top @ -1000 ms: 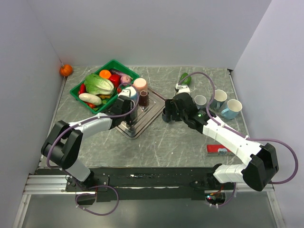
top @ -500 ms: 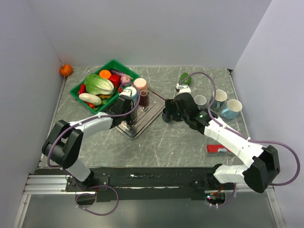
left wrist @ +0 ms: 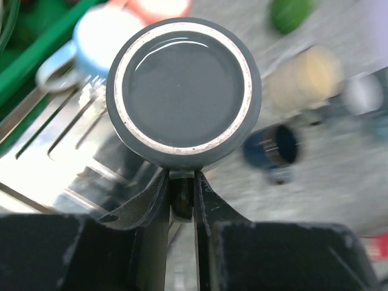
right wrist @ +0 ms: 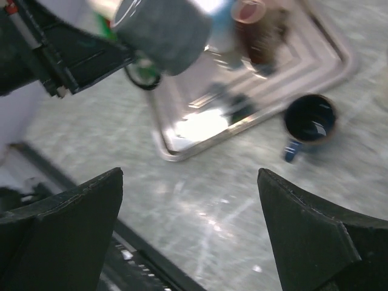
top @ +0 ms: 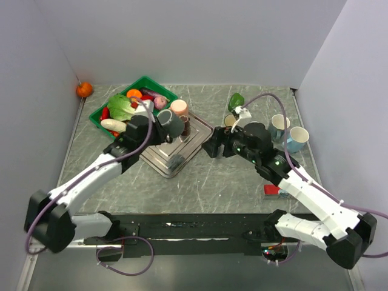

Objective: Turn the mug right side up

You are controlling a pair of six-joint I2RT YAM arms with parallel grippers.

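My left gripper (top: 159, 126) is shut on the handle of a dark grey mug (top: 170, 124) and holds it tipped on its side above the metal tray (top: 176, 159). In the left wrist view the mug's base (left wrist: 183, 91) with its pale ring faces the camera, and the fingers (left wrist: 182, 182) pinch the handle below it. The right wrist view shows the mug (right wrist: 163, 30) in the air at the top left. My right gripper (top: 211, 145) is open and empty above the table right of the tray, its fingers (right wrist: 66, 224) wide apart.
A dark blue mug (right wrist: 310, 119) stands upright beside the tray. A pink cup (top: 179, 108) and a brown cup (top: 185, 124) sit at the tray's far end. A green vegetable basket (top: 97, 115) is behind. A tan cup (top: 229, 120) and two pale mugs (top: 280, 126) stand at right.
My left gripper has risen off the tray with the grey mug, tipping the mug. My right gripper has lifted and shifted slightly left.
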